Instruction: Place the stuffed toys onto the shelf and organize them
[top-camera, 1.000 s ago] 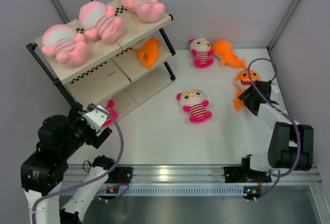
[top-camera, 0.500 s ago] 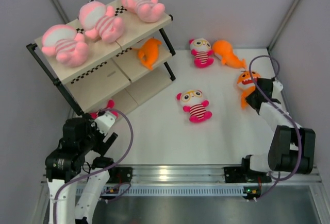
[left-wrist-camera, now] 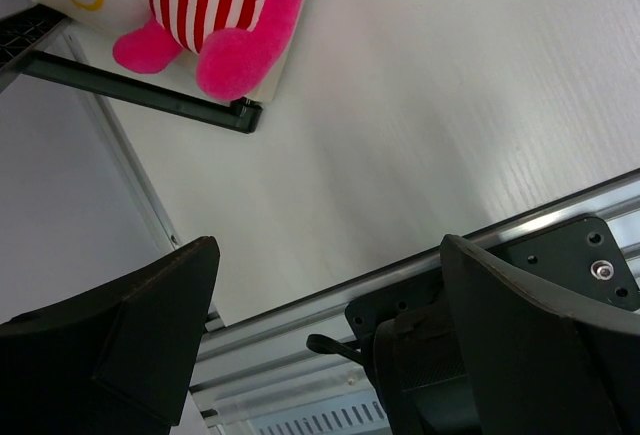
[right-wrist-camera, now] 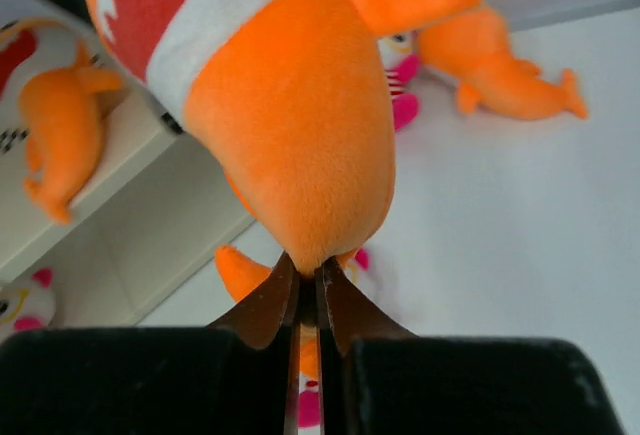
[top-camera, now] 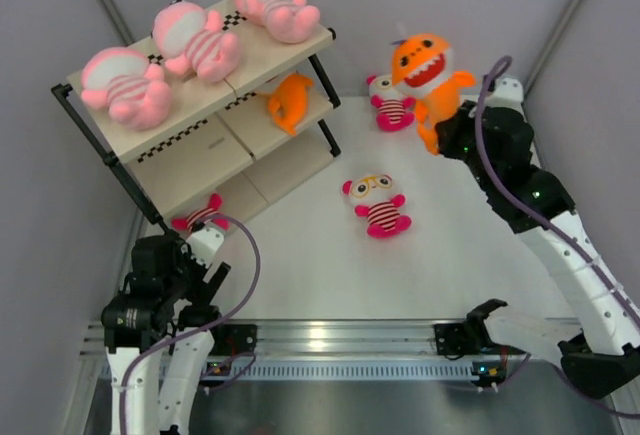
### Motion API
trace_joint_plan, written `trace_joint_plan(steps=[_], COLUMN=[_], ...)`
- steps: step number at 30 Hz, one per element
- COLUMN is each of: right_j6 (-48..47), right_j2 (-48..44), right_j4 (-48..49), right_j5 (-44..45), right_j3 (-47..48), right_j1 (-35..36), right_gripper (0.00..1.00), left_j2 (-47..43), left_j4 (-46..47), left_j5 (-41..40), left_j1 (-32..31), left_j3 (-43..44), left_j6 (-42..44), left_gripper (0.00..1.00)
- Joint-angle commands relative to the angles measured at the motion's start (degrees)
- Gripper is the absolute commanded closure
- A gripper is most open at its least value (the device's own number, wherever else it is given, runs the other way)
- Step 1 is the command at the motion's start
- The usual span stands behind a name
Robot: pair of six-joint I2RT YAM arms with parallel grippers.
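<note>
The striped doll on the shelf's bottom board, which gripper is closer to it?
Left. The left gripper hangs open just in front of the striped doll; the right gripper is far across the table, raised, shut on the orange shark.

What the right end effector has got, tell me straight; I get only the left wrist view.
Observer: The right end effector is shut on the lower tip of an orange shark toy, holding it in the air above the table.
Operator: Give me the count on the top board.
Observer: Three pale pink toys lie on the top board of the shelf.
Operator: Now the middle board.
Observer: One orange fish toy lies there, near the right end.
</note>
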Motion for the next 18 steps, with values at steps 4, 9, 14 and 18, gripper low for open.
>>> trace_joint_plan(steps=[4, 9, 14, 18], right_j6=[-1.64, 1.78, 5.73, 7.23], right_j2=[9.58, 21.09, 30.22, 34.63], right_j4=[-4.95, -3.79, -3.97, -2.73], right_j5=[6.09, 4.25, -2.61, -6.65], right_j3=[13.13, 25.06, 31.32, 33.43], right_j1=[26.49, 38.73, 40.76, 40.93], right_gripper=[1.0, 1.0, 1.0, 1.0], left_j2=[-1.32, -2.19, -3.69, -4.22], left_j4=[2.12, 2.03, 2.12, 2.12], left_j5=[0.89, 0.19, -1.31, -0.78], left_j1=[2.14, 2.84, 2.93, 2.93], left_j3=[-0.71, -0.71, -1.06, -1.59], left_j6=[-1.64, -2.0, -2.17, -2.17], left_gripper=[0.01, 0.01, 0.01, 0.01])
